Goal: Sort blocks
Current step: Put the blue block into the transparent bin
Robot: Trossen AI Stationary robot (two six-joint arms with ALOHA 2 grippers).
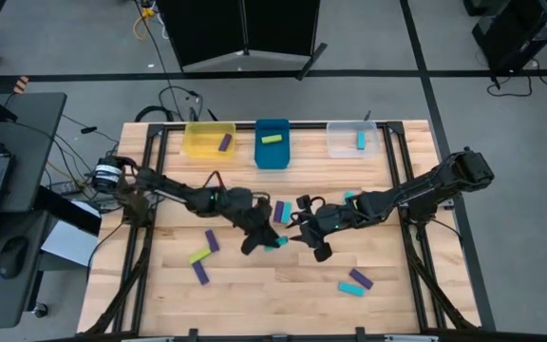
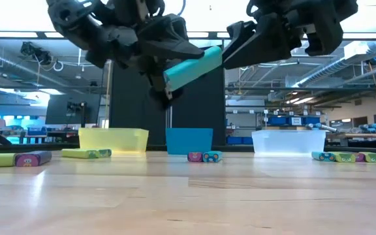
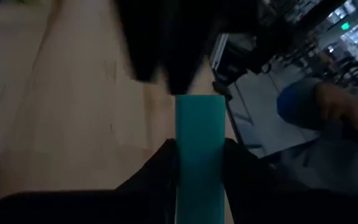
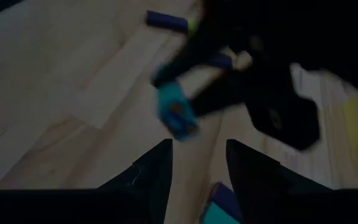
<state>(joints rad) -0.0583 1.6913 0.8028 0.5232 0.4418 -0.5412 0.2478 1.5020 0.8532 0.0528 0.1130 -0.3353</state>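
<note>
My left gripper [image 1: 260,241] is over the middle of the table, shut on a cyan block [image 1: 275,243]. The low view shows that block [image 2: 193,67] high in the air and tilted. My right gripper [image 1: 298,235] faces it from the table's right, open. In its wrist view its fingers [image 4: 197,163] stand just short of the block's free end [image 4: 176,113]. Other purple, lime and cyan blocks lie flat on the table, such as a purple one [image 1: 212,240], a lime one [image 1: 199,255] and a cyan one [image 1: 351,287]. My left gripper pinches the cyan block between its two fingers [image 3: 160,171], on the block's long sides [image 3: 199,163]. The block runs along the fingers and sticks out past their tips. It is lifted clear of the table, tilted with its free end higher, toward the right gripper.
Three bins stand along the far edge. The yellow bin [image 1: 198,142] holds a purple block, the blue bin [image 1: 273,157] a lime one, and the clear bin [image 1: 342,142] a cyan one. A small cluster of blocks [image 1: 281,211] lies just beyond the grippers. A person's arm [image 3: 328,109] shows beyond the table.
</note>
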